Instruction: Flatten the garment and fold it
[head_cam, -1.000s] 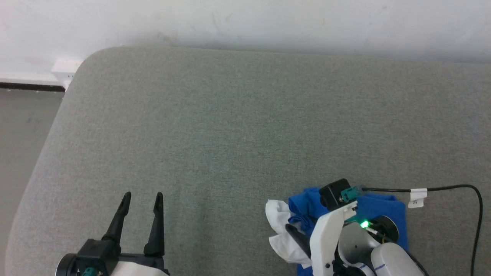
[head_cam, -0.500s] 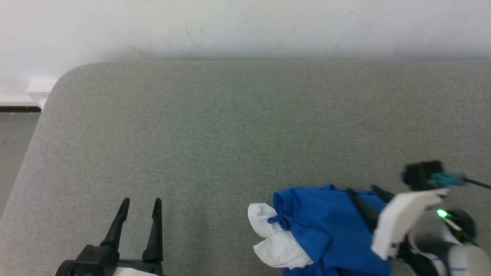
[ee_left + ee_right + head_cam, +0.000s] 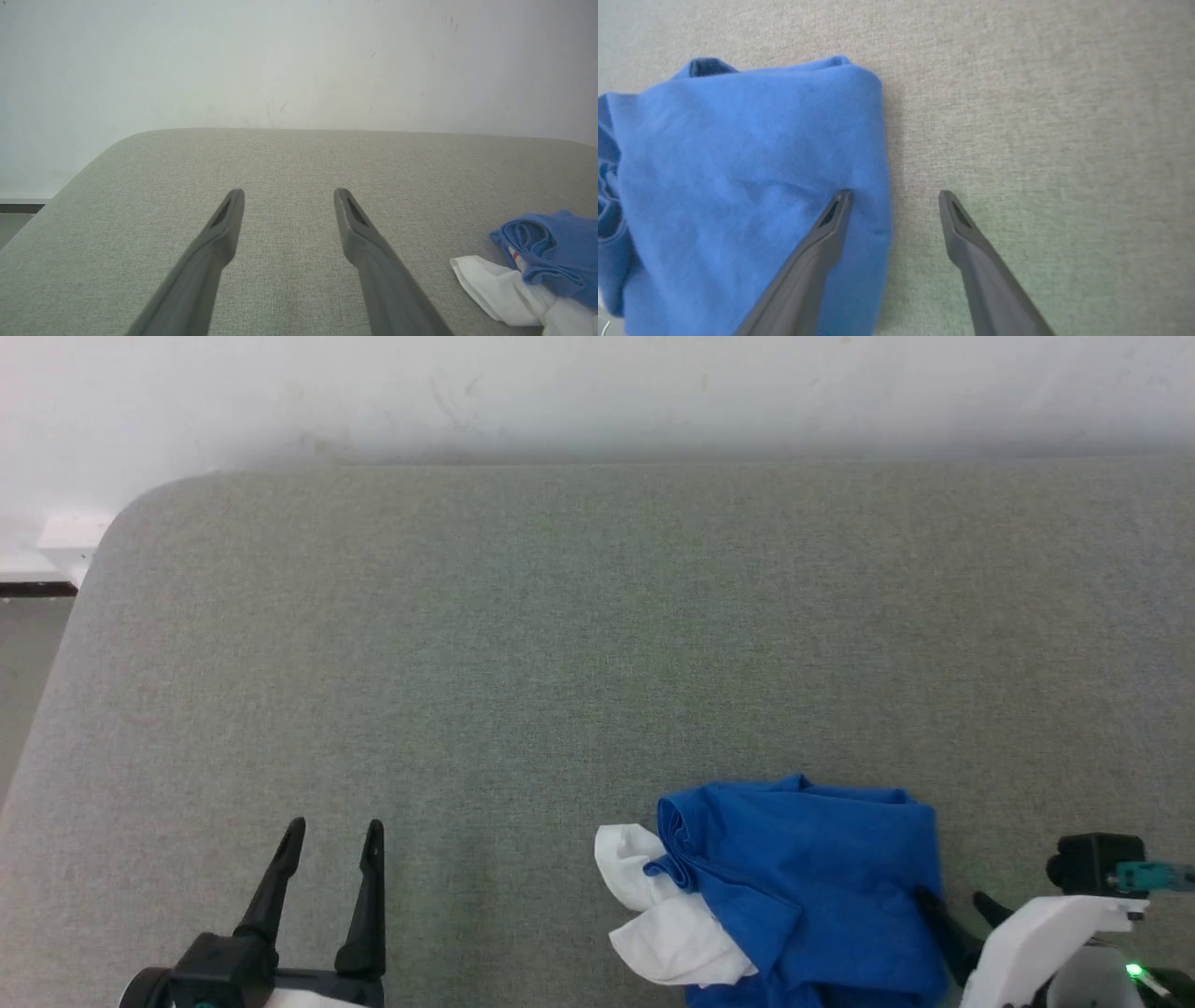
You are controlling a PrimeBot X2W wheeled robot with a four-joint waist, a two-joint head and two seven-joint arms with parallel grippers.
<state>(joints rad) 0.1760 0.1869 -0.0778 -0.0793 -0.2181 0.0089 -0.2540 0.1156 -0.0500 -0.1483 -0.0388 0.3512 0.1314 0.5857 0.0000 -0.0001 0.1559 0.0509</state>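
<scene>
The garment [image 3: 803, 887] lies bunched in a royal-blue heap on the grey padded surface, near the front and right of centre. A white sleeve [image 3: 663, 933] spills out on its left. My right gripper [image 3: 952, 905] is open at the heap's right edge. In the right wrist view one finger [image 3: 822, 233] is over the blue cloth [image 3: 738, 186], the other is over bare surface, and nothing is held between them [image 3: 894, 196]. My left gripper [image 3: 334, 831] is open and empty at the lower left, well apart from the garment [image 3: 551, 252], its fingers over bare surface [image 3: 287, 193].
The grey padded surface [image 3: 560, 663] reaches back to a white wall [image 3: 597, 392]. Its rounded left corner [image 3: 121, 523] drops off toward the floor [image 3: 23, 644]. The garment runs off the head view's bottom edge.
The head camera has shifted. My right gripper opened, came off the garment and drew back to its right edge. The blue cloth now lies uncovered. The left gripper kept its pose.
</scene>
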